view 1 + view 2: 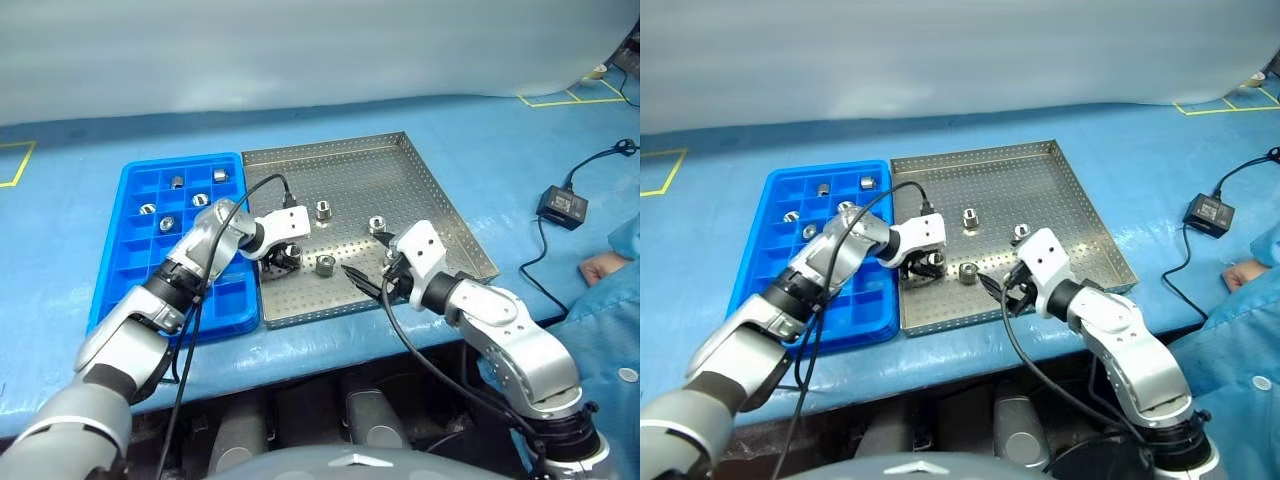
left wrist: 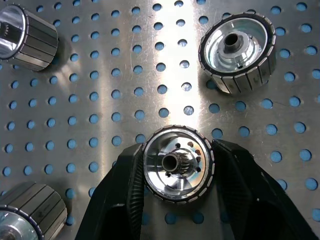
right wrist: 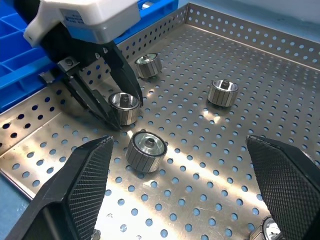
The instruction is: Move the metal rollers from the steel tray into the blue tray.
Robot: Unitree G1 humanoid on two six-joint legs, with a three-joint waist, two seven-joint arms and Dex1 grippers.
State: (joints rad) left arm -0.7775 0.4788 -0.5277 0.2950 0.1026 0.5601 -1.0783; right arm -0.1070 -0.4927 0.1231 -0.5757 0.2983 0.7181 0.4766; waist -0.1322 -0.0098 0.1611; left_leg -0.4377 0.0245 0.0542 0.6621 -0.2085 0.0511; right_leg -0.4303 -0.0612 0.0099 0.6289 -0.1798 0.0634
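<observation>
L gripper (image 2: 178,165) pinches a metal roller (image 2: 178,163) on steel tray (image 1: 420,190), frame centre; R gripper (image 3: 180,185) wide open, lower right.

A workshop or test lab: blue-covered bench (image 1: 480,130), yellow floor tape (image 1: 565,98), perforated steel tray (image 1: 420,190) of machined parts.

Blue tray (image 1: 130,262), perforated silver tray (image 1: 440,215)

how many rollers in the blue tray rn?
5. Two in the far row, two in the next row, one in the third. The left arm covers part of the blue tray, so more may be hidden.
</observation>
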